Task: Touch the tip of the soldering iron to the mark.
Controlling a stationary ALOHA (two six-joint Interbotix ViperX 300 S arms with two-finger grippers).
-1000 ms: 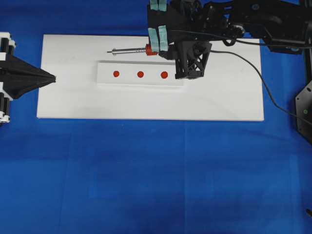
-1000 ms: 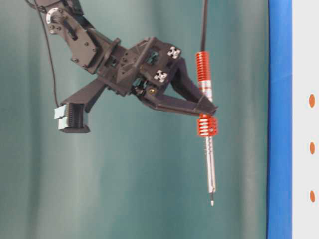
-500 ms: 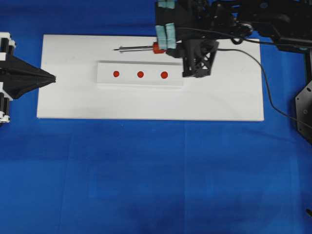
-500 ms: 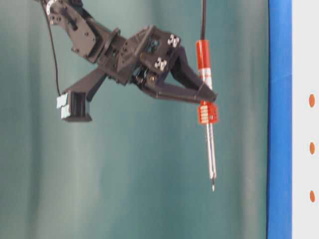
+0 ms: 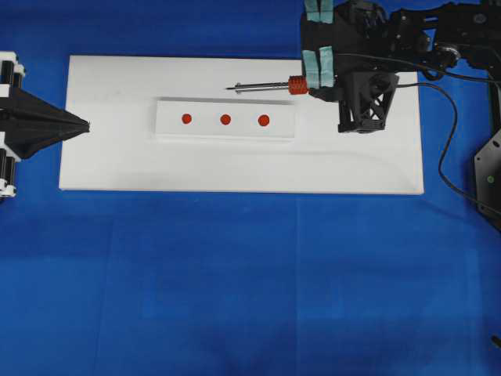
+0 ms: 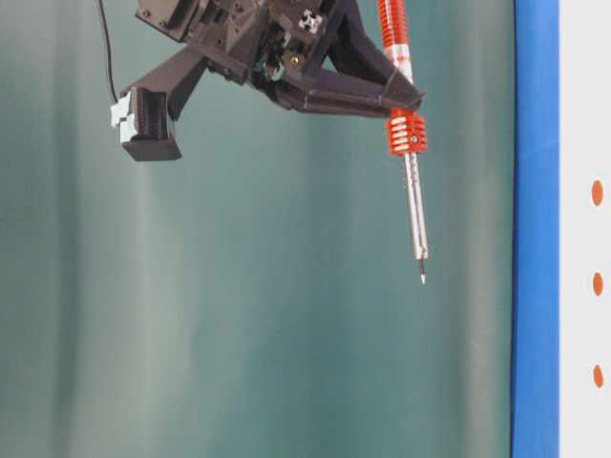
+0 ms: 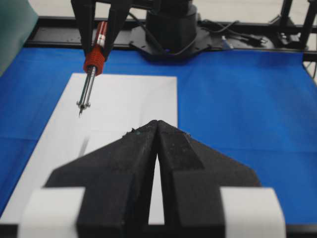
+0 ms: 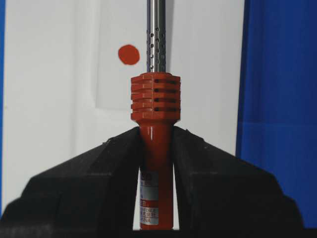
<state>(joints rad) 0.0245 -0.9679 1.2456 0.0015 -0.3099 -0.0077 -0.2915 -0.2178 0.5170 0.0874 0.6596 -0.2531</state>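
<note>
On my left, the left end effector (image 5: 84, 125) sits pinched together with nothing in it, at the white board's (image 5: 117, 168) edge. The mark (image 5: 264, 120) lies on the white strip (image 5: 168, 110). Right of it, the right end effector (image 5: 319, 70) clamps the soldering iron (image 5: 270, 86), raised, tip short of the mark.

Two claws, both closed.
Left claw (image 5: 82, 125) rests with jaws pressed together; right claw (image 5: 319, 74) is raised, wrist angled down, clamped tight.

Overhead looks down; wrist views share the white board (image 5: 235, 168).
</note>
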